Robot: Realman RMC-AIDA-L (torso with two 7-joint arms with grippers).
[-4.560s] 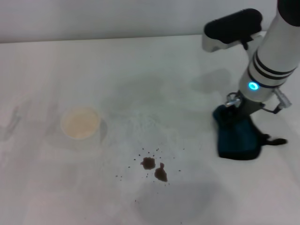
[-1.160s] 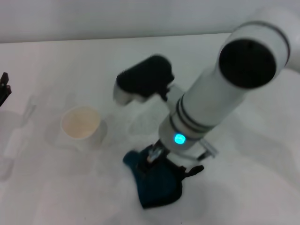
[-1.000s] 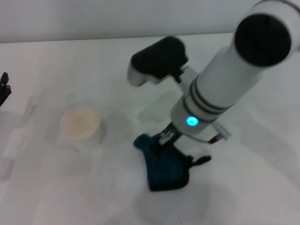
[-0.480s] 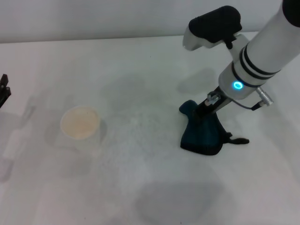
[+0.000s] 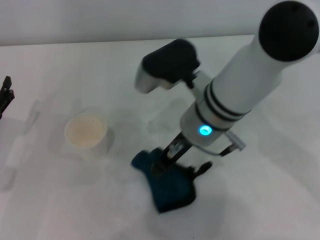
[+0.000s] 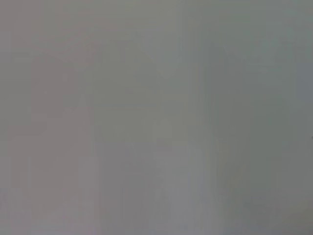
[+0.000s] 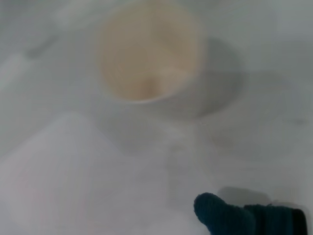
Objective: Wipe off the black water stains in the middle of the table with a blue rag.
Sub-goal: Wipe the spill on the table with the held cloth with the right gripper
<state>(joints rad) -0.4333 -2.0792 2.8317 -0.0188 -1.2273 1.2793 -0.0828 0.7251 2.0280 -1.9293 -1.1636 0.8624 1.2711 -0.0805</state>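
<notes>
The blue rag [image 5: 169, 186] lies bunched on the white table [image 5: 70, 60], near the front of its middle. My right gripper [image 5: 167, 156] comes down from the right arm and is shut on the rag's top, pressing it to the tabletop. A corner of the blue rag [image 7: 230, 215] also shows in the right wrist view. The black water stains are out of view; no dark blotch shows on the bare surface around the rag. My left gripper [image 5: 5, 96] sits parked at the far left edge.
A white paper cup [image 5: 86, 132] stands upright to the left of the rag, about a hand's width away. The cup [image 7: 146, 49] shows in the upper middle of the right wrist view. The left wrist view is plain grey.
The right arm has swept the rag from the right side back to the left and nearer the front. The dark blotches seen 4.6 s ago no longer show.
</notes>
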